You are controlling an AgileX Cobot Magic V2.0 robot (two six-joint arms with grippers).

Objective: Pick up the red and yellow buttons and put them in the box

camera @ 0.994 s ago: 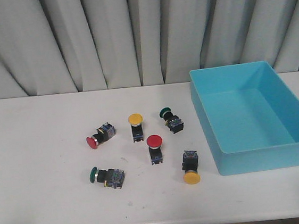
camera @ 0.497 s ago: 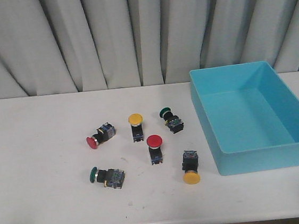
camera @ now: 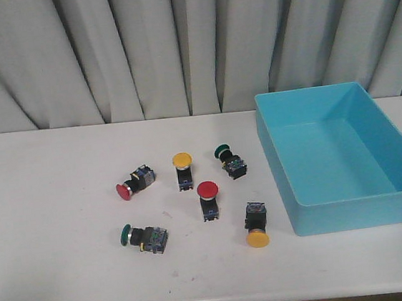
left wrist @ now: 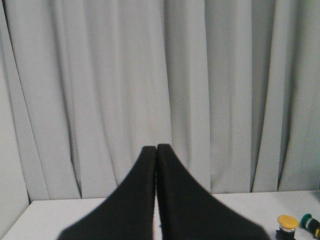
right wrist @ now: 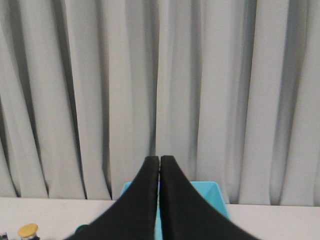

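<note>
Both claws, left claw (left wrist: 156, 149) and right claw (right wrist: 159, 159), are closed and empty; the box (right wrist: 216, 192) lies just behind the right claw.

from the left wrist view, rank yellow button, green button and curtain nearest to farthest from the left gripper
1. yellow button, on the table, off to one side of the shut left gripper.
2. green button, just past the yellow one, same side.
3. curtain, behind the table's far edge.

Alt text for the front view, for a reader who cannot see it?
Six push buttons lie scattered on a white table left of an empty turquoise box: two red, two yellow, two green. No claw is visible.
</note>
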